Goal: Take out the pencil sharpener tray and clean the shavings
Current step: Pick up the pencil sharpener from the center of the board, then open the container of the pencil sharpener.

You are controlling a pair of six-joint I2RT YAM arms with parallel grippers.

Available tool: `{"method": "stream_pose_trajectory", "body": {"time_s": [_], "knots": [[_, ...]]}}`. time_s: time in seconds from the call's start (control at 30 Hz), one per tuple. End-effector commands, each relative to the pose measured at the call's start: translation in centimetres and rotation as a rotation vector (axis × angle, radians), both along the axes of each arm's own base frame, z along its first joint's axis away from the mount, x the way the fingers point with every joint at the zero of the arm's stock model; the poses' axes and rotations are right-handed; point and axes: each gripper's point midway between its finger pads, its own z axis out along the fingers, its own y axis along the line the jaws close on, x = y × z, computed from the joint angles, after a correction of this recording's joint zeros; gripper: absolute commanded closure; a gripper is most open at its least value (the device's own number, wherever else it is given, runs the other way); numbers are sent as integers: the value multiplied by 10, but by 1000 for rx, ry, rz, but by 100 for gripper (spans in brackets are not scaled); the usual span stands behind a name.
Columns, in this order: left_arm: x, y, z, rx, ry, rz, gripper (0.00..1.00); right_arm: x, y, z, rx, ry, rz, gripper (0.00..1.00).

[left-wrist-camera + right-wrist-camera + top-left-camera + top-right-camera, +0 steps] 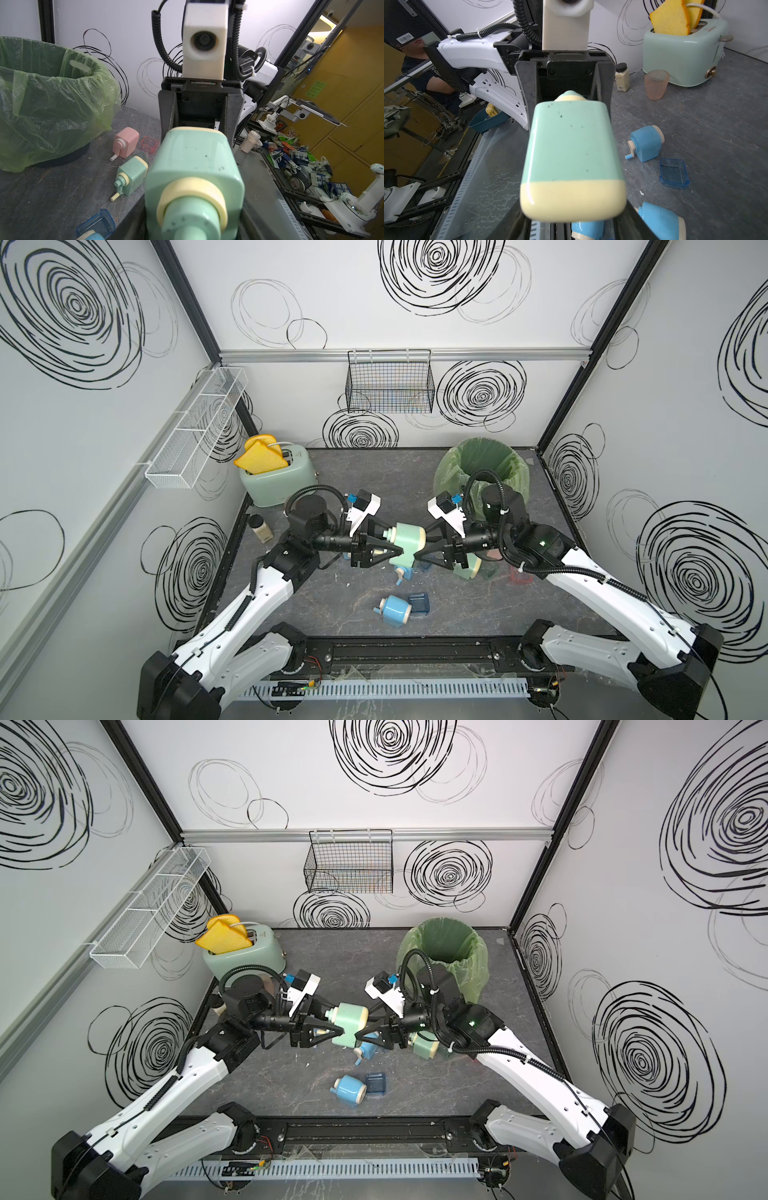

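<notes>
While left tool (392, 544) and right tool (420, 545) both clamped the green sharpener (409, 536) aloft, its unseen tray apparently needed one tool regripping.

The green sharpener (409, 541) between the black left gripper (395, 541) and the black right gripper (422, 543) is mint with a cream end cap and a cream collar (dark specks dot the mint). Under the grippers lies a light blue sharpener (408, 572). Nearer the arm bases, a second blue sharpener (392, 610) has a cream end, beside a translucent blue tray (419, 602). Beyond the right gripper, the bin (446, 472) wears a translucent green bag. Beyond the left gripper, a mint toaster (274, 485) holds yellow bread (259, 458). The table (374, 485) is dark grey with pale marble veins, and the walls (353, 294) are white with black scribbled swirls.
</notes>
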Motion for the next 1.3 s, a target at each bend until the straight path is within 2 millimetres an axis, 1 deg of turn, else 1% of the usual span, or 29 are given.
{"method": "stream_pose_trajectory", "body": {"time_s": [0.0, 0.1, 0.2, 0.43, 0.6, 0.8, 0.9, 1.0, 1.07, 1.13, 1.2, 1.27], "knots": [[-12, 3, 18, -51, -45, -59, 77, -3, -4, 9, 82, -62, 38, 36], [-12, 5, 25, -71, -47, -56, 79, 3, -9, 2, 115, -46, 19, 32], [-11, 4, 27, -77, -45, -56, 80, 3, -10, 1, 152, -36, 34, 30], [-5, 4, 28, -81, -56, -38, 80, 0, -6, 5, 203, -24, 63, 27], [2, 6, 27, -80, -52, -2, 80, -7, -1, 9, 229, -14, 96, 22], [9, 8, 31, -93, -48, 40, 80, -7, 6, 8, 230, -9, 93, 22], [10, 8, 32, -101, -49, 45, 81, -5, 8, 9, 235, -15, 83, 25], [11, 8, 33, -103, -53, 50, 81, -2, 9, 10, 240, -13, 68, 29], [11, 8, 32, -102, -51, 49, 81, 1, 10, 10, 242, -7, 57, 37], [11, 8, 32, -103, -53, 51, 81, 1, 11, 10, 245, -2, 58, 39], [11, 7, 32, -103, -54, 52, 81, 2, 12, 11, 246, 2, 55, 44], [12, 7, 31, -102, -52, 56, 81, 4, 12, 9, 243, 15, 42, 52]]}}
